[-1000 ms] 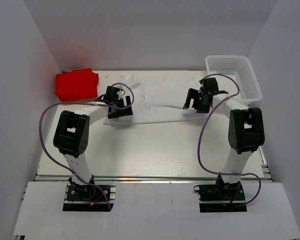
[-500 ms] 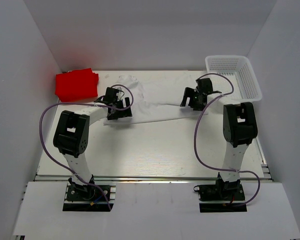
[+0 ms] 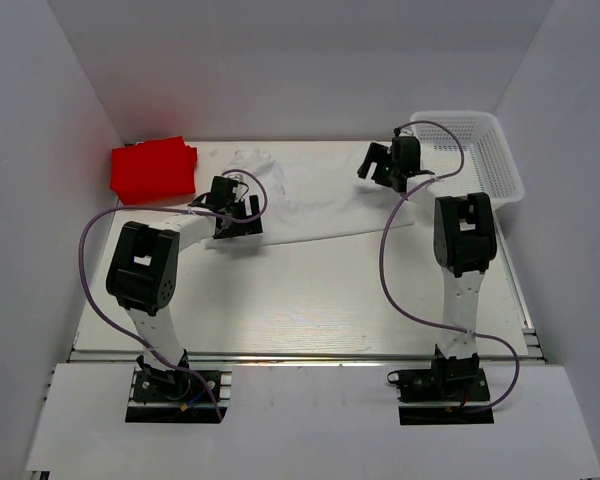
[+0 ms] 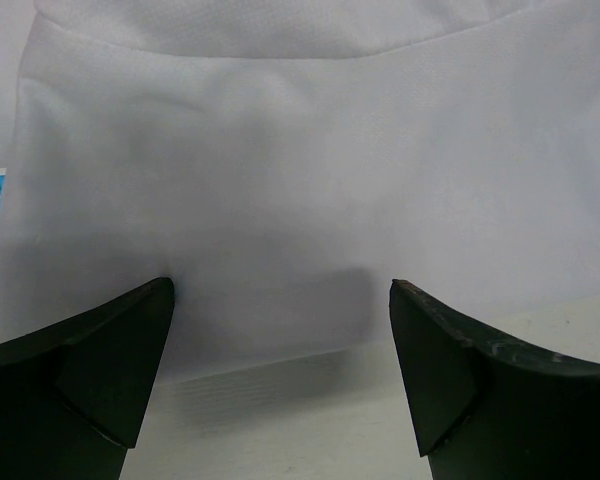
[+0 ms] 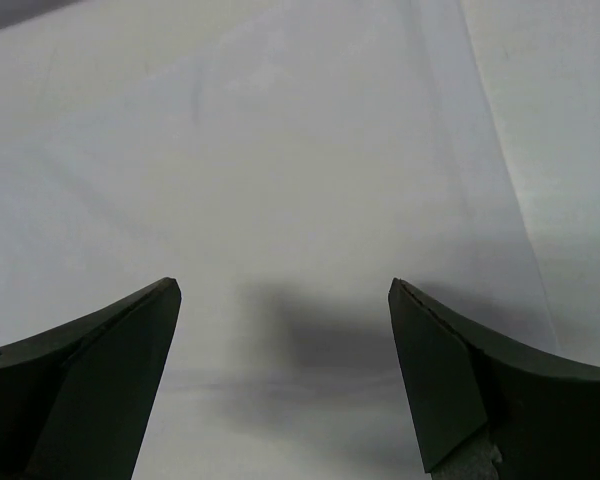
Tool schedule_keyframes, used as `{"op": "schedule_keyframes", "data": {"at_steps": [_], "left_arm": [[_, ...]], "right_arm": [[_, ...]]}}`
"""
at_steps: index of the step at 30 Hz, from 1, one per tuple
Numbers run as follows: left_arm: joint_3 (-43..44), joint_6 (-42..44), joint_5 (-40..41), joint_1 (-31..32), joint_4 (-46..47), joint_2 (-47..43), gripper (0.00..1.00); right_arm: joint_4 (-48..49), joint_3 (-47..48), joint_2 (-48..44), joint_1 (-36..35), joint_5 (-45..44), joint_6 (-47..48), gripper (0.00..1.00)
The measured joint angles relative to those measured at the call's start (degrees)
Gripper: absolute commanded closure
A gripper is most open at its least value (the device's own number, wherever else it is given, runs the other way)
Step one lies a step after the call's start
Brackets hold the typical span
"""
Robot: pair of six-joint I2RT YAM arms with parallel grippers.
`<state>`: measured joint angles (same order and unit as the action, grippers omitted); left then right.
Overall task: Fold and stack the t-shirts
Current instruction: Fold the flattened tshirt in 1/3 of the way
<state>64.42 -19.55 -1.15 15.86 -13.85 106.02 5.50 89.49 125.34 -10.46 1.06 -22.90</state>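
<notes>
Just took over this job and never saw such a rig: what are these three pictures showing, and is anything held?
Two robot arms are bolted at the near edge of a table. The wide picture comes from a fixed camera above and behind them; each close-up comes from a camera on one wrist. A white t-shirt lies spread on the far half, a red t-shirt looks folded at the far left corner, and a white mesh basket stands far right. The left tool hangs over the white shirt's near edge, the right tool over its right end. Both are open and hold nothing.
</notes>
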Motion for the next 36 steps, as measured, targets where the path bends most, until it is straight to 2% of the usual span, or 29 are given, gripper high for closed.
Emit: {"op": "schedule_keyframes", "data": {"at_steps": [3, 7, 16, 24, 28, 36], "left_arm": [[-0.07, 0.22, 1.05, 0.0, -0.07, -0.02, 0.0], [-0.22, 0.68, 1.77, 0.0, -0.07, -0.15, 0.0], [-1.75, 1.49, 0.39, -0.07, 0.83, -1.25, 0.0], [-2.58, 1.44, -1.22, -0.44, 1.57, -1.86, 0.0], [-4.68, 1.22, -2.64, -0.44, 2.4, -3.39, 0.0], [-17.03, -1.14, -4.72, -0.09, 2.27, -14.69, 0.0]], "right_arm": [[-0.61, 6.38, 3.5, 0.0, 1.07, 0.5, 0.1], [-1.03, 5.07, 1.55, -0.09, 1.66, 1.49, 0.1], [-1.84, -15.76, -17.75, -0.09, 5.22, 2.51, 0.1], [-3.21, -19.52, -12.52, -0.07, 9.64, 1.25, 0.1], [-0.83, -21.51, -12.74, 0.02, 10.97, 0.59, 0.1], [3.45, -39.6, -25.99, 0.15, 12.85, -2.89, 0.1]]}}
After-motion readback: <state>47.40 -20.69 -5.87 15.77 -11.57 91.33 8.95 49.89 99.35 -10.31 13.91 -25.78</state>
